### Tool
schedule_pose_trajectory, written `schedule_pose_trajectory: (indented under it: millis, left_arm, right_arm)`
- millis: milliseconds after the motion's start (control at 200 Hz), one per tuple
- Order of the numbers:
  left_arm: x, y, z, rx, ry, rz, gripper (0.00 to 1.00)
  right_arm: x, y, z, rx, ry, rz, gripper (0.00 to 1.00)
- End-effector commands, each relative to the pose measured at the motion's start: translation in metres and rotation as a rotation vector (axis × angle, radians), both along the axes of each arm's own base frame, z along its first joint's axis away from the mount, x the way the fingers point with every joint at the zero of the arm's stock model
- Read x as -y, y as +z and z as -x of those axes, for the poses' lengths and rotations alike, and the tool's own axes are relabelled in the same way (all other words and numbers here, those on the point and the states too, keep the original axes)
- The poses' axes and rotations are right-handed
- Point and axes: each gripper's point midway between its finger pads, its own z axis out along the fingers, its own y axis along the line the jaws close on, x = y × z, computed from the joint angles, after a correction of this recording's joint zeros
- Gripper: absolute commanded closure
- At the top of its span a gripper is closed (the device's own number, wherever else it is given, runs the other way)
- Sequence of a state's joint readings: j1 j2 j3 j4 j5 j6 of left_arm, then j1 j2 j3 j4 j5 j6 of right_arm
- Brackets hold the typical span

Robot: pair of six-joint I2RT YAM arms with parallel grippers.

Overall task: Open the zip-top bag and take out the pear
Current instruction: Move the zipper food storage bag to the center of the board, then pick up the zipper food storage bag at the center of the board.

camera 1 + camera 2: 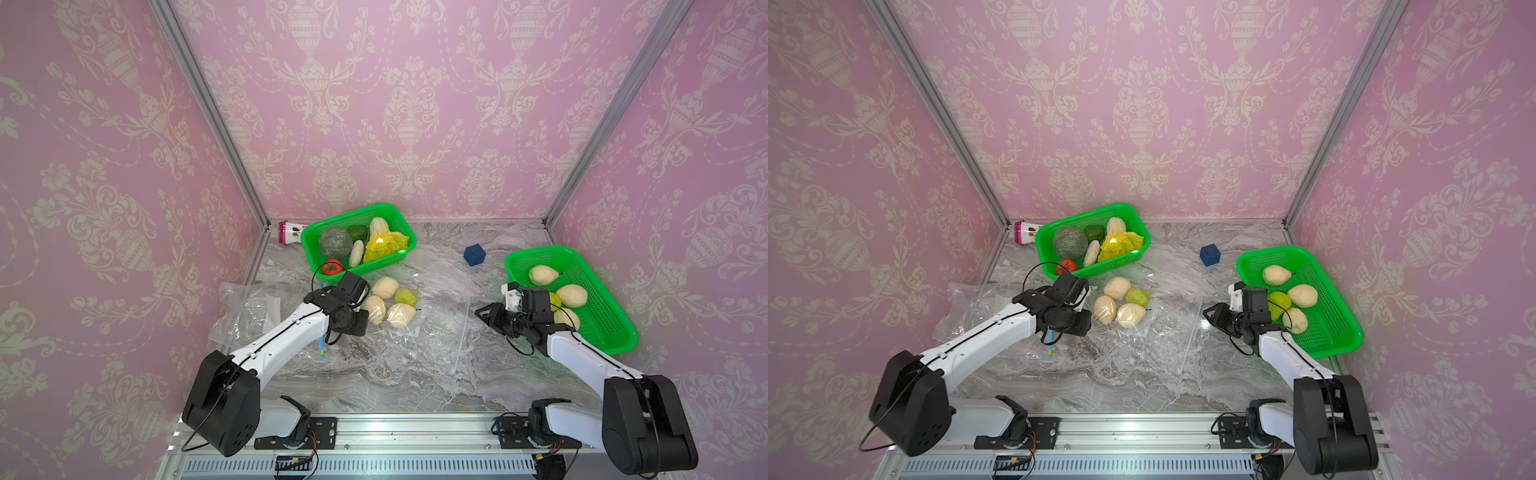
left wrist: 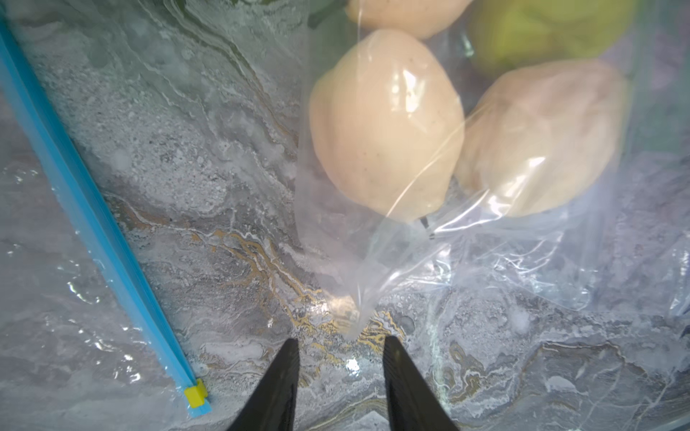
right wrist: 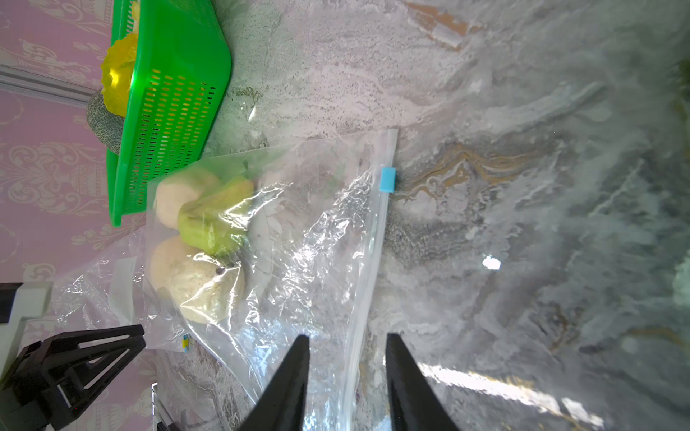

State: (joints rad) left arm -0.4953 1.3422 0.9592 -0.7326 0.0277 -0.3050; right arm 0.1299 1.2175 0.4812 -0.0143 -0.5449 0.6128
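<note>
A clear zip-top bag (image 1: 415,345) lies flat mid-table, holding three cream pears (image 1: 374,308) and a green one (image 1: 406,296). Its white zip strip (image 3: 367,261) runs along the right side and carries a blue slider (image 3: 388,179). My right gripper (image 3: 347,337) is low over that strip, open, with one finger on either side of it. My left gripper (image 2: 339,341) is open at the bag's left side. The bag's bottom corner (image 2: 354,324) lies just beyond its tips, with nothing between the fingers. In both top views the grippers (image 1: 478,311) (image 1: 1206,311) flank the bag.
A second clear bag (image 1: 249,307) with a blue zip strip (image 2: 93,216) and yellow slider (image 2: 196,392) lies under the left arm. A green basket (image 1: 611,324) with loose pears stands right. Another green basket (image 1: 357,212) holds vegetables at the back, near a blue cube (image 1: 474,254) and a pink bottle (image 1: 291,232).
</note>
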Motion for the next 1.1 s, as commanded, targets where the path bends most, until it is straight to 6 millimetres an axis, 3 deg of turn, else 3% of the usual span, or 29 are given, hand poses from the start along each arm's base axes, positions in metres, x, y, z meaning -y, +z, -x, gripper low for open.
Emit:
schedule_pose_trajectory:
  millis: [0,165,310,490,840,1096]
  left_arm:
    - [0.0,0.031,-0.005,0.034,-0.035,-0.027,0.57]
    - [0.042,0.06,-0.021,0.079,-0.174,0.099,0.52]
    - [0.095,0.079,-0.03,0.118,-0.396,0.151,0.49]
    - [0.157,0.084,-0.042,0.153,-0.622,0.209,0.47]
    - [0.254,0.053,-0.074,0.181,-0.94,0.296,0.36]
    - [0.286,0.016,-0.1,0.152,-1.069,0.237,0.33]
  right_arm:
    - [-0.003,-0.004,0.005,-0.013,0.011,-0.03,0.63]
    - [-0.001,-0.001,0.0,0.004,-0.014,-0.049,0.64]
    - [0.005,-0.001,-0.002,0.012,-0.039,-0.072,0.62]
    - [0.011,-0.003,0.002,0.0,-0.044,-0.109,0.46]
    - [0.008,0.006,0.006,-0.001,-0.039,-0.206,0.43]
    - [0.006,0.005,0.004,-0.003,-0.026,-0.208,0.3]
